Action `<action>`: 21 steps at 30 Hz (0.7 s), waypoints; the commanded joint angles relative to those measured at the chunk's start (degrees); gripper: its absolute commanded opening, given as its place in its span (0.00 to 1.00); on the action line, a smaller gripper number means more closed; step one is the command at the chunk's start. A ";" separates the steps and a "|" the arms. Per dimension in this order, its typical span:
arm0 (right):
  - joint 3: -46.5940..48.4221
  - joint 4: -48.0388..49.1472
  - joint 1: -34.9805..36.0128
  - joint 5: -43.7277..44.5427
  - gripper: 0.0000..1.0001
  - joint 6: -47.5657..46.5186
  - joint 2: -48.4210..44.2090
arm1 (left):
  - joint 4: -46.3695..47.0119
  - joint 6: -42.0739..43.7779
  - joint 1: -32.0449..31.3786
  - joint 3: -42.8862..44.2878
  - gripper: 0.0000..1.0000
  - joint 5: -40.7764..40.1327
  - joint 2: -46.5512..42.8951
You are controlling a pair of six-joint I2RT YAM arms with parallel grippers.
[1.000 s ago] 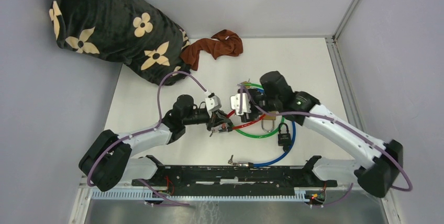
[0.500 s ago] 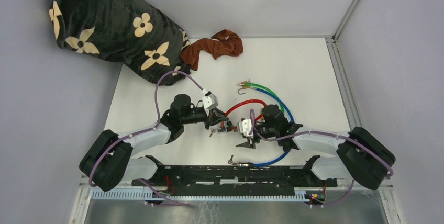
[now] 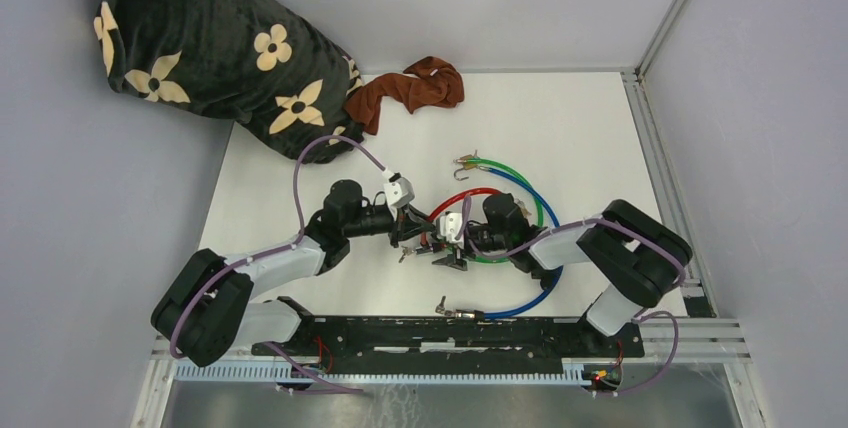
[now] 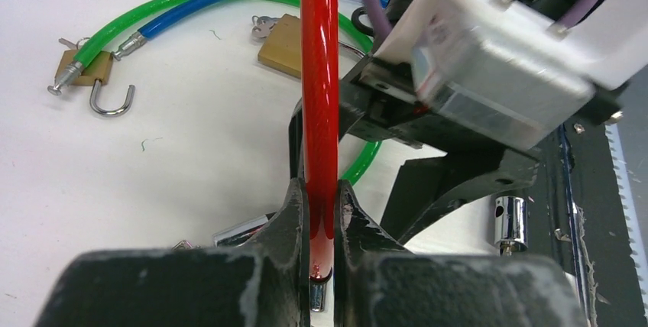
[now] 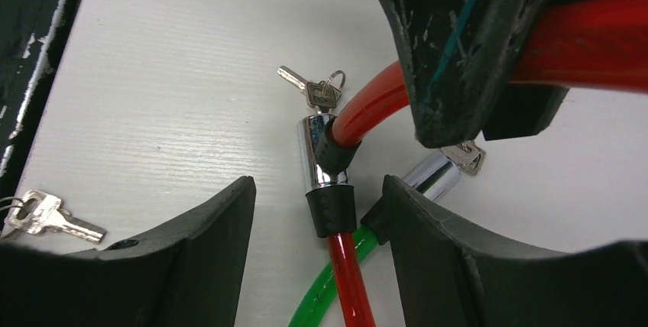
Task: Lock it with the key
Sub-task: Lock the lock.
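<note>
Left pincer on red cable (tight)

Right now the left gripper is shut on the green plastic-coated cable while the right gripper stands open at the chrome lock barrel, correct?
Wrong colour: in the left wrist view the left gripper is shut on the red plastic-coated cable; the rest stands.

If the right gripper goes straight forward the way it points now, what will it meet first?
Probably the chrome lock head of the red cable, which lies just ahead, between the open fingers of the right gripper. Depth is hard to judge.
</note>
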 commanded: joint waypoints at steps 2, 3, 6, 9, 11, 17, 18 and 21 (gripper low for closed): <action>4.22 4.67 -0.15 0.50 0.67 1.37 4.97 | 1.13 -1.37 0.36 -1.50 0.02 0.66 0.01; 4.66 3.87 -0.17 0.31 0.67 0.74 5.71 | 1.35 -1.29 0.40 -1.49 0.02 0.75 0.06; 5.65 -0.11 0.16 -0.29 0.64 -1.91 7.04 | 1.60 -1.01 0.36 -1.28 0.02 0.48 0.38; 5.53 -3.33 0.69 0.14 0.59 -4.36 7.71 | 1.83 -0.67 0.39 -1.39 0.02 0.22 0.72; 5.92 -5.30 1.02 0.49 0.54 -5.29 8.21 | 2.26 -0.62 0.38 -1.55 0.02 0.31 0.85; 7.51 -8.43 1.83 0.95 0.49 -6.68 10.19 | 2.21 -0.26 0.40 -1.40 0.02 0.33 0.89; 8.06 -8.43 2.04 0.89 0.46 -6.46 10.59 | 2.28 -0.26 0.38 -1.47 0.02 0.36 1.00; 8.46 -7.20 2.11 1.88 0.22 -4.82 11.46 | 2.73 -0.35 0.36 -1.79 0.02 0.40 1.03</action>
